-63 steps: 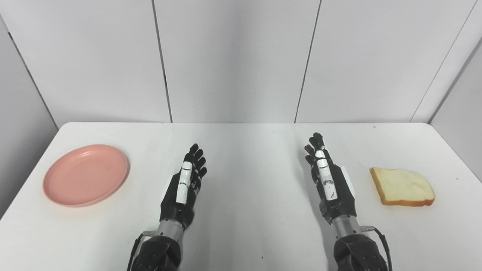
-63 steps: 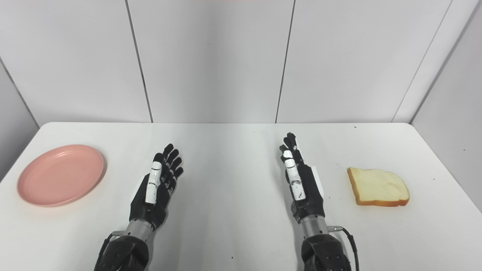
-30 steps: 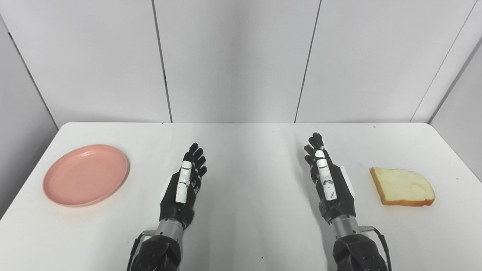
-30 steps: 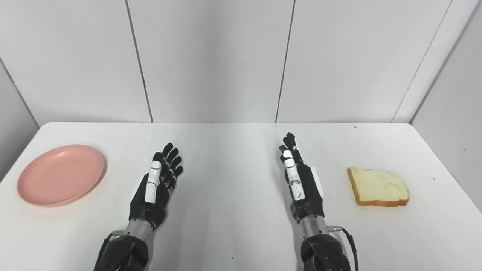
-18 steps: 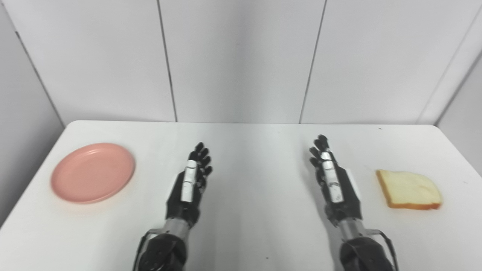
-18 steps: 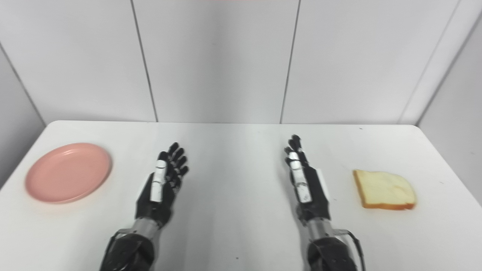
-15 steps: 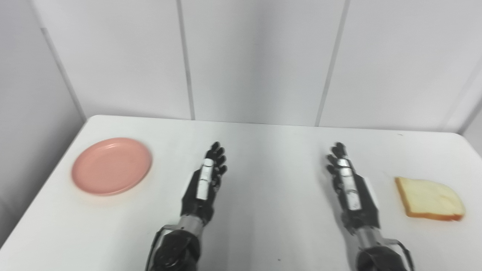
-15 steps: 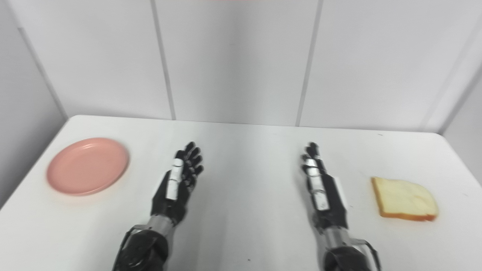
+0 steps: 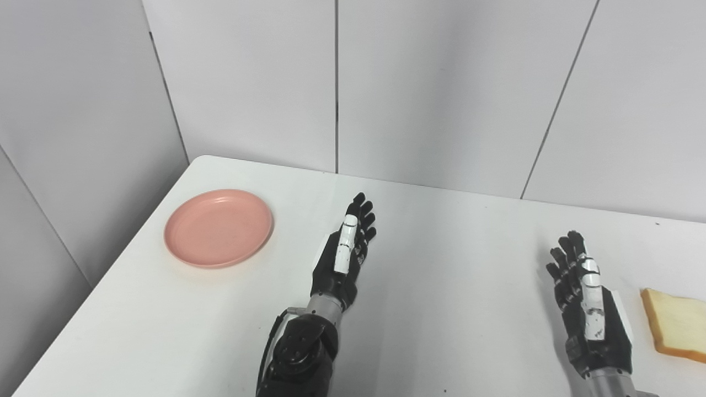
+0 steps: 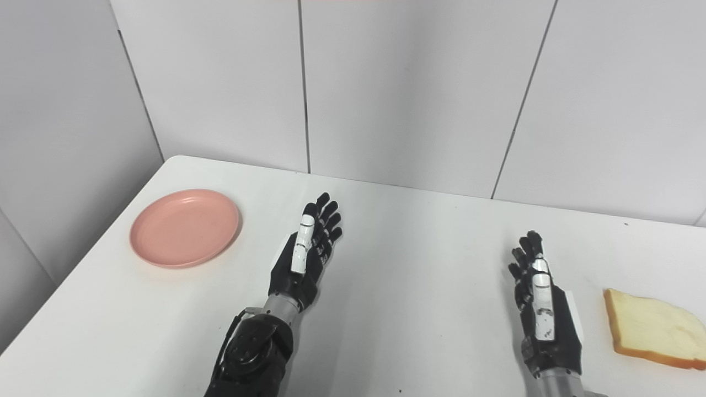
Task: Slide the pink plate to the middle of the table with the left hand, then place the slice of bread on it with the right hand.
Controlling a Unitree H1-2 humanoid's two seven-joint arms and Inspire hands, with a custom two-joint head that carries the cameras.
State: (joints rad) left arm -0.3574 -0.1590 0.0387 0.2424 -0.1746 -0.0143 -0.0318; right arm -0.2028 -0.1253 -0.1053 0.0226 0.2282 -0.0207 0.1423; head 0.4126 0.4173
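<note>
A round pink plate (image 9: 219, 227) lies empty near the table's left edge. My left hand (image 9: 345, 255) hovers open, on edge with fingers stretched forward, a hand's width to the right of the plate and apart from it. My right hand (image 10: 543, 306) is open too, fingers pointing away from me, at the lower right. A slice of bread (image 10: 652, 330) lies flat on the table just right of that hand, untouched; in the left eye view the bread (image 9: 675, 332) is cut by the frame's edge.
The white table (image 9: 452, 264) meets grey wall panels at the back and on the left. Its left edge runs diagonally close to the plate. A bare stretch of tabletop lies between my two hands.
The camera has swung to the left, so everything sits further right in the picture. Plate, bread and both open hands keep their places on the table.
</note>
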